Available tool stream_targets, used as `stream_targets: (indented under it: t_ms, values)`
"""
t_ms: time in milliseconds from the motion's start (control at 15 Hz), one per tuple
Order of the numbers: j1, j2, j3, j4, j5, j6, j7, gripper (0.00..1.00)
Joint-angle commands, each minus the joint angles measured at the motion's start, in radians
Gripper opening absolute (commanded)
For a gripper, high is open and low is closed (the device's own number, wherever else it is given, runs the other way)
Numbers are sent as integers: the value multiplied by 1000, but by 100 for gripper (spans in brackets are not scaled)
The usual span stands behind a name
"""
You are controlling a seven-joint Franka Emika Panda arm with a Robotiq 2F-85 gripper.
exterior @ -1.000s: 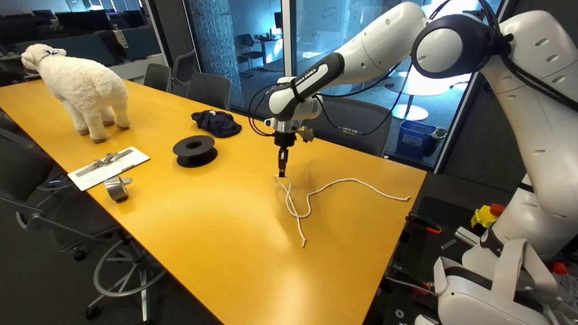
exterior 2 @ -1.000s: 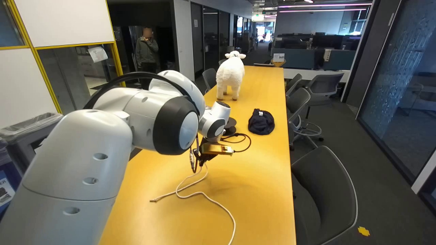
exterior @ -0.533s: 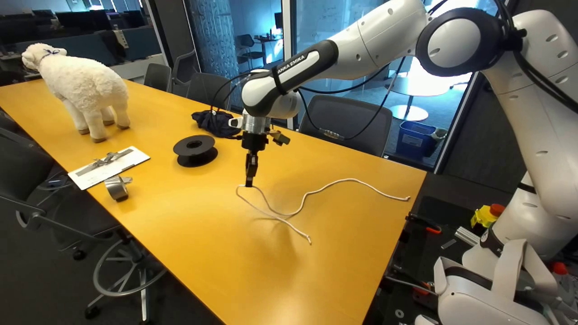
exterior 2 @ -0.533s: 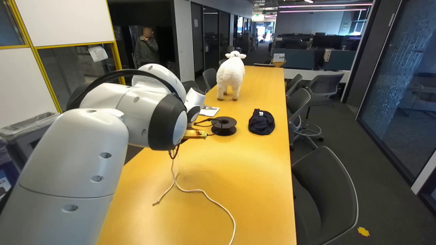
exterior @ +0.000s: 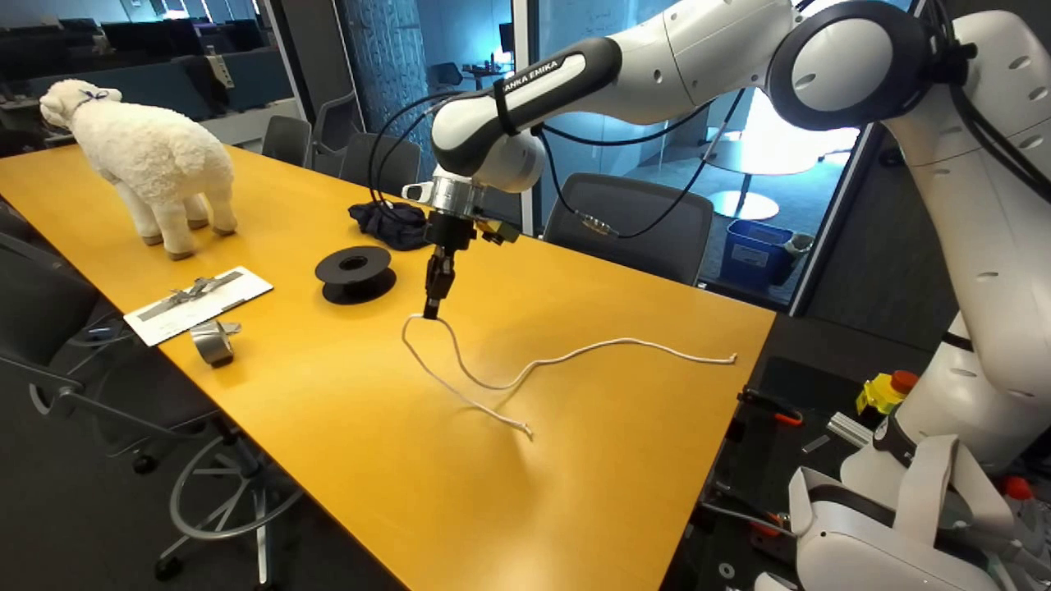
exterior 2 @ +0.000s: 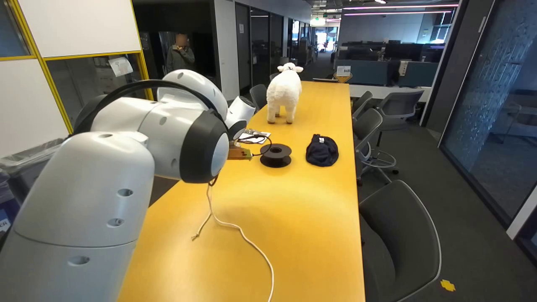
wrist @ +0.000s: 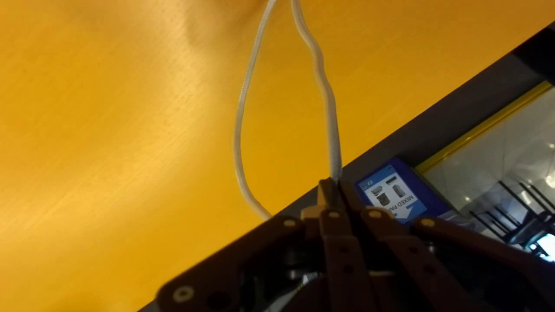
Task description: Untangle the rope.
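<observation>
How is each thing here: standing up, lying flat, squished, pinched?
Hand: shut on the rope
Rope: pinched partway along, both ends free
Toy sheep: standing up
Black spool: lying flat
Dark cloth: bunched up
White panel: lying flat
Silver tape roll: seems to stand on edge
Red button: can't tell if pressed

"In an exterior view, looking down across the tabletop (exterior: pixel 361 443)?"

"In an exterior view, lengthwise along it — past the nearby robot arm (exterior 2: pixel 105 180)."

"Sharing toy sheep (exterior 2: pixel 284 94) and spool (exterior: pixel 355 283) in both exterior views. In the wrist view?"

"Closest — facing along the end effector (wrist: pixel 337 183)."
</observation>
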Motion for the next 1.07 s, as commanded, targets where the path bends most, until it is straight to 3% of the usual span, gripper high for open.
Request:
stream_targets:
  t_ms: [0,400,667,1000]
  values:
    - [-8,35,-56,33,4,-15,9,2]
    - [-31,97,-128,70,-47,-48,3,2]
    - [-71,147,-108,150,-50,-174,-117,2]
    - [-70,219,-135,267,-80,-295,-155,2]
